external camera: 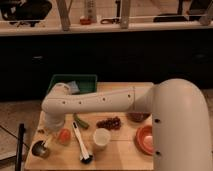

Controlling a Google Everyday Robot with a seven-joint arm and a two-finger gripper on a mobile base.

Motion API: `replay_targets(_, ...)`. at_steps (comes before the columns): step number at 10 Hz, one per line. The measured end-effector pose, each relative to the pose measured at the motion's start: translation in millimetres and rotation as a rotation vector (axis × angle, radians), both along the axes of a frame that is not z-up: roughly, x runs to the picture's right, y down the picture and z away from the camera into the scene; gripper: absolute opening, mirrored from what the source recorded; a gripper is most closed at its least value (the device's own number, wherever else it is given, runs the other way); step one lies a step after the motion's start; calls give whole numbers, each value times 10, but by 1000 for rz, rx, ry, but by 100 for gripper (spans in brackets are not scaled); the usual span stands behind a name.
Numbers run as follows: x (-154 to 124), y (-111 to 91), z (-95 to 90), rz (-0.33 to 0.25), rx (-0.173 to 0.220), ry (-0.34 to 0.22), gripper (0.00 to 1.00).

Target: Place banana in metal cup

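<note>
The metal cup [39, 148] stands at the front left corner of the wooden table [125, 155], small, grey and shiny. My gripper [50, 134] hangs from the white arm [90, 102] just above and to the right of the cup, close to its rim. A slim pale shape [46, 144] reaches from the gripper to the cup's rim; I cannot tell whether it is the banana. No banana shows plainly anywhere else on the table.
Right of the gripper lie an orange item [64, 135], a green vegetable [80, 121], a white brush with a dark end [82, 145], a white cup [101, 138] and grapes [109, 122]. A maroon bowl [137, 118] and an orange bowl [145, 138] stand farther right. A green tray [72, 81] is at the back.
</note>
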State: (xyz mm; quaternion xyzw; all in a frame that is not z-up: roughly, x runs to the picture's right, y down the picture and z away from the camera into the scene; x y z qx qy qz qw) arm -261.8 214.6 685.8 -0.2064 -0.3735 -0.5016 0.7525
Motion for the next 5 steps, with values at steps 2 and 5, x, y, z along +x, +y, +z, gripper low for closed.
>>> replay_targets(2, -53, -29, -39, -33, -3, -17, 0)
replay_targets(5, -220, 15, -124, -88, -19, -55, 0)
